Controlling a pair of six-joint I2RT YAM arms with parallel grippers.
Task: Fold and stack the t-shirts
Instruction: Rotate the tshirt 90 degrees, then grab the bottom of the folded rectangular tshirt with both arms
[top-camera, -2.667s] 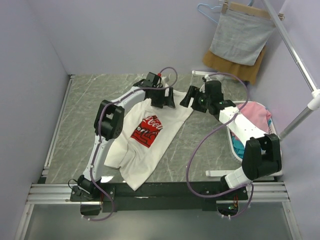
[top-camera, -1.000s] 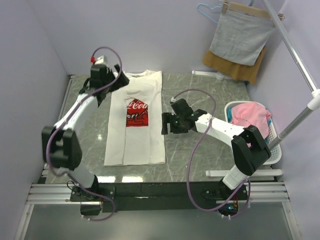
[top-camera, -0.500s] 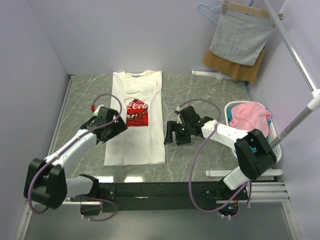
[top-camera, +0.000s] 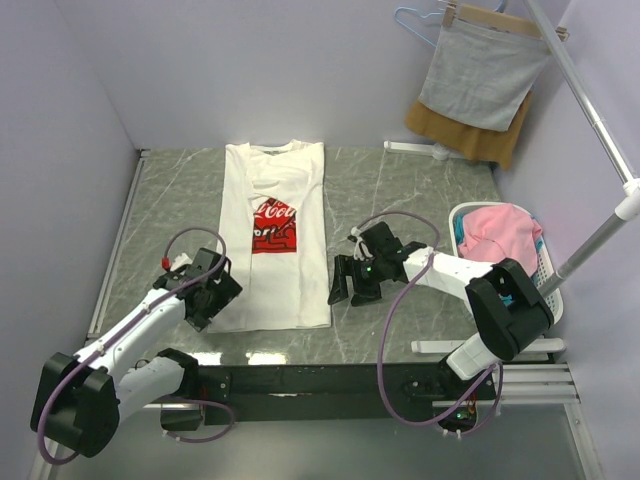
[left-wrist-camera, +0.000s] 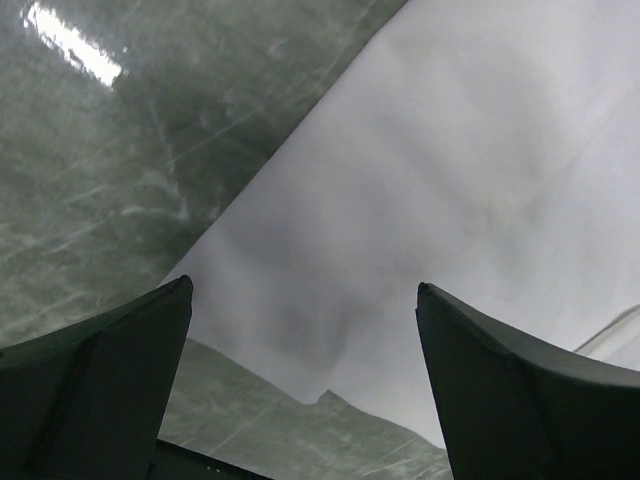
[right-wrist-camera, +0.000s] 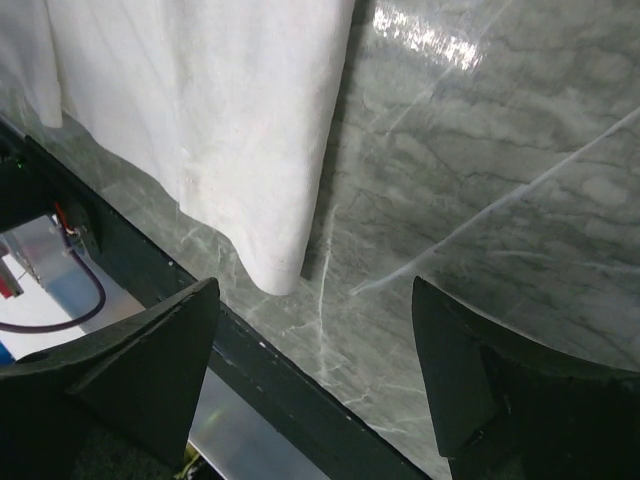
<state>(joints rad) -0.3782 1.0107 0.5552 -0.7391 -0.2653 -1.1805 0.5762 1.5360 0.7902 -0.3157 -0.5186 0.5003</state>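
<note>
Progress: one t-shirt (top-camera: 272, 240) lies flat on the table (top-camera: 400, 190), red print upward, both sides turned in so that it forms a long narrow strip. The lengthwise folds are judged complete; the crosswise folds from hem toward collar are not yet made, and no stack exists. A basket (top-camera: 545, 290) beyond the right arm holds a pink garment (top-camera: 500, 228); whether further shirts lie under it cannot be told. Left gripper (top-camera: 212, 292): its fingers (left-wrist-camera: 95, 370) stand wide apart with nothing between the pads, and the near left corner of the hem lies directly ahead of and between them, the cloth spreading away in front. Right gripper (top-camera: 352, 282): its fingers (right-wrist-camera: 520, 390) are likewise parted and empty; the near right corner of the hem sits just ahead of the gap, toward the left finger, with bare table in front of the right finger. Neither gripper touches the cloth as far as can be seen. Assessment: both are placed to take the hem corners for the first crosswise fold.
</note>
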